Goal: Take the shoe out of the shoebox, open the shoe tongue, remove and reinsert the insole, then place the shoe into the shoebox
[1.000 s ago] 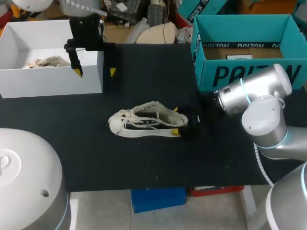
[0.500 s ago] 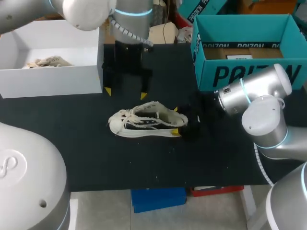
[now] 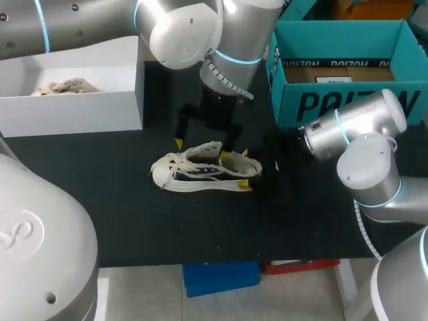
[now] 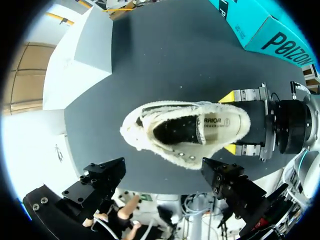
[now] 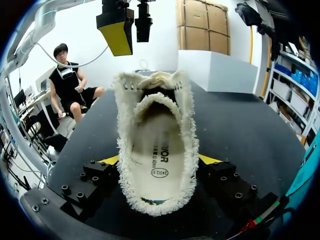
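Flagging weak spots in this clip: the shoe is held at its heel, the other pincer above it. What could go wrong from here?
The left pincer hangs open over the shoe; coming down, a finger might snag the loose laces rather than land cleanly inside. The right pincer grips only the heel, so a pull at the front could twist the shoe loose. The pincers are close and could bump.
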### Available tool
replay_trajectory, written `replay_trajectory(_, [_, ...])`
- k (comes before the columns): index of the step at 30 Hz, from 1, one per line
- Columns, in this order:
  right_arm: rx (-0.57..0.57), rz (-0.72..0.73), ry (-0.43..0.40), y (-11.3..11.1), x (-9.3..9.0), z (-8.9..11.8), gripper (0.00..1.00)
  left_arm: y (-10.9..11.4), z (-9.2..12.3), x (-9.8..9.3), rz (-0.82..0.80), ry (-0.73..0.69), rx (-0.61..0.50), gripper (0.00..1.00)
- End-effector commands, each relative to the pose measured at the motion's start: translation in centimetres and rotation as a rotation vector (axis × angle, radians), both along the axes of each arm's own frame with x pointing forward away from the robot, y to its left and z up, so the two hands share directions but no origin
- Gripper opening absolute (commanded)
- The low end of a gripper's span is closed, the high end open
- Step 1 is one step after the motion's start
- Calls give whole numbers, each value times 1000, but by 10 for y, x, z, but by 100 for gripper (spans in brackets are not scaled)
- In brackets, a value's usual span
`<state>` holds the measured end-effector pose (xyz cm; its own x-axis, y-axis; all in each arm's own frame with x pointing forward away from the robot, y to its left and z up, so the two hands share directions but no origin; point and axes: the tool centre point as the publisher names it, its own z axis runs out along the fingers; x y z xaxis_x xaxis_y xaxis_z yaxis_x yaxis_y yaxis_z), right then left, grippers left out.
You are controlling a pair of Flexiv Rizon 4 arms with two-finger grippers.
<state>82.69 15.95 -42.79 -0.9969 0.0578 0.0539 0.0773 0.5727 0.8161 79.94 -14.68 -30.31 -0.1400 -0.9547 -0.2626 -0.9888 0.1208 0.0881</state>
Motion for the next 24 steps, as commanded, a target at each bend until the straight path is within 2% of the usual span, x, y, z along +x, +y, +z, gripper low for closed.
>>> replay_trajectory(1, [-5, -1, 2, 1, 1, 1, 0, -18, -13, -2, -6, -42, 94, 100])
replay_trajectory(14, [-5, -1, 2, 1, 1, 1, 0, -21, -40, 15, -5, -78, 89, 100])
replay_trajectory(24, [-5, -1, 2, 1, 1, 1, 0, -18, -64, 26, 5, -71, 146, 100])
